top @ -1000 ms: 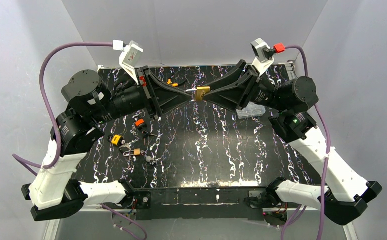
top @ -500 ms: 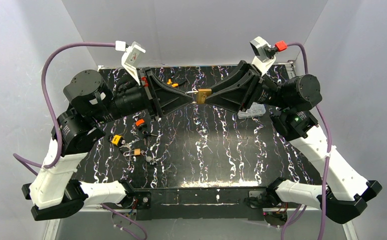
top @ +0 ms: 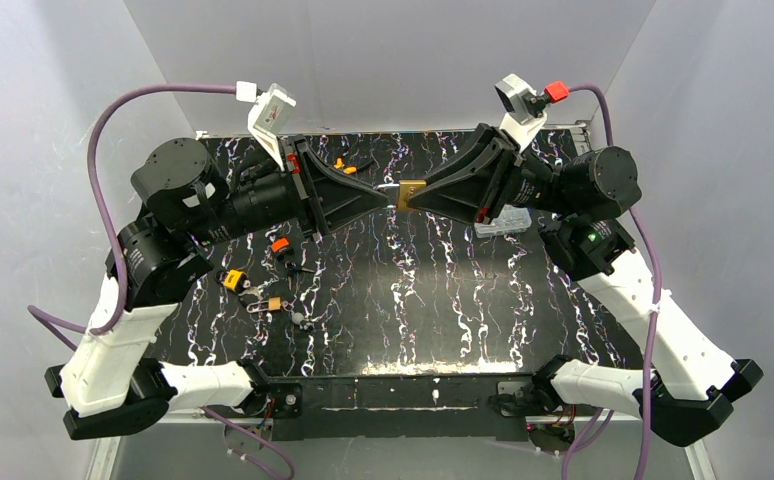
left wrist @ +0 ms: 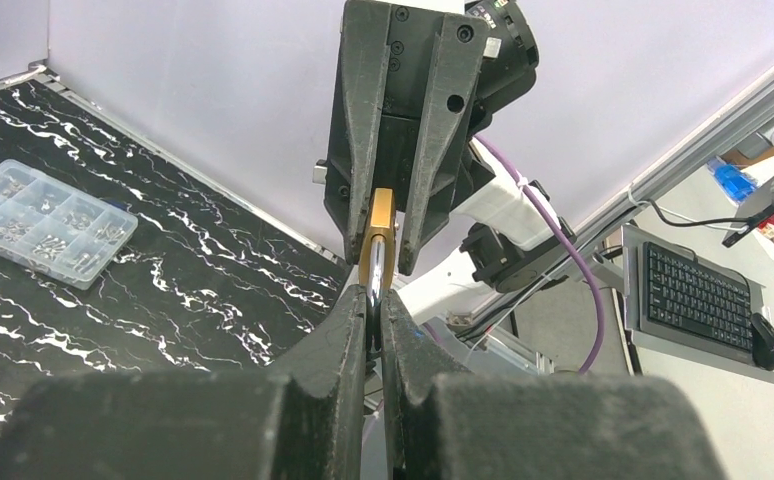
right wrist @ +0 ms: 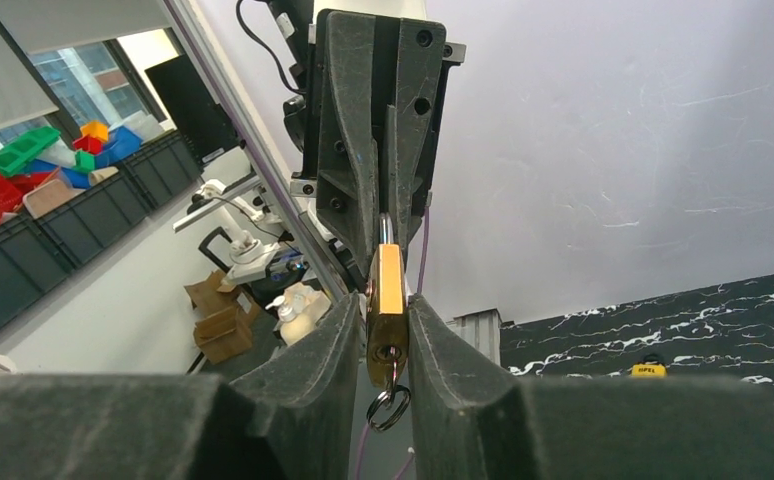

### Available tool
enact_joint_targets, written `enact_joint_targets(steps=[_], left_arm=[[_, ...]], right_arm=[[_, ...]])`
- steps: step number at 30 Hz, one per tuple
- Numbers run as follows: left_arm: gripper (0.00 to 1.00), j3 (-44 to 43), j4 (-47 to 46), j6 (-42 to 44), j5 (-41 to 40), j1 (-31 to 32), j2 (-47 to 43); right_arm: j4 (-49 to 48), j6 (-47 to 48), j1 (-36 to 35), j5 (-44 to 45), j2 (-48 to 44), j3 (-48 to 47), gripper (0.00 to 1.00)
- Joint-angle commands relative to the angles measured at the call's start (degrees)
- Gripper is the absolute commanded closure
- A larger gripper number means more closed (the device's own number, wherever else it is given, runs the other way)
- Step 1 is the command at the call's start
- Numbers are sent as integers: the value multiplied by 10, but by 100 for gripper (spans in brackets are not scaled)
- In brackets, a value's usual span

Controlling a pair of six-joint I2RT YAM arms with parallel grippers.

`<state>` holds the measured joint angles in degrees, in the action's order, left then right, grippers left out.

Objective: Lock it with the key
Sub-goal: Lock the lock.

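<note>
A brass padlock (top: 410, 192) hangs in the air above the back middle of the table, held between both grippers. My right gripper (top: 415, 194) is shut on the padlock's body (right wrist: 388, 295). A key sits in the keyhole at the bottom, with its key ring (right wrist: 388, 408) dangling between my right fingers. My left gripper (top: 387, 197) is shut on the silver shackle (left wrist: 372, 292), its tips right against the brass body (left wrist: 380, 235). The two grippers face each other tip to tip.
A clear parts box (top: 503, 222) lies under the right arm and also shows in the left wrist view (left wrist: 48, 225). Small padlocks (top: 233, 280) (top: 280, 245) (top: 274, 303) and orange bits (top: 343, 164) lie on the left of the black marbled table (top: 413, 300).
Both grippers, with the padlock between them, have shifted slightly right and toward the near side. The grips are unchanged.
</note>
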<state>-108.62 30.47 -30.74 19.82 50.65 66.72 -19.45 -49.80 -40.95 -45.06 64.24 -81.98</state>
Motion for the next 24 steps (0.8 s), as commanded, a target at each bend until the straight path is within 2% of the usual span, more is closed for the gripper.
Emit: enact_joint_targets(steps=[1,3,6,8,11,14,24], left_arm=[[100,-12,-6,2,5,0,4],[100,-11,-5,2,5,0,4],[100,-16,10,7,-2,0,6],[99,-26,37,18,-18,0,9],[79,-34,71,34,-42,0,7],[70,-34,90,46,-62,0,1],[72,-48,124,75,-77,0,-3]], right_arm=[[-7,-6,-1,-9,1,-31,72],[0,-4,-1,-8,1,-31,79],[22,7,-1,-1,-1,-34,98],[44,19,-1,9,-6,-35,99],[70,33,-1,25,-15,-30,99],[77,34,-1,24,-18,-26,99],[78,16,0,7,-14,-26,99]])
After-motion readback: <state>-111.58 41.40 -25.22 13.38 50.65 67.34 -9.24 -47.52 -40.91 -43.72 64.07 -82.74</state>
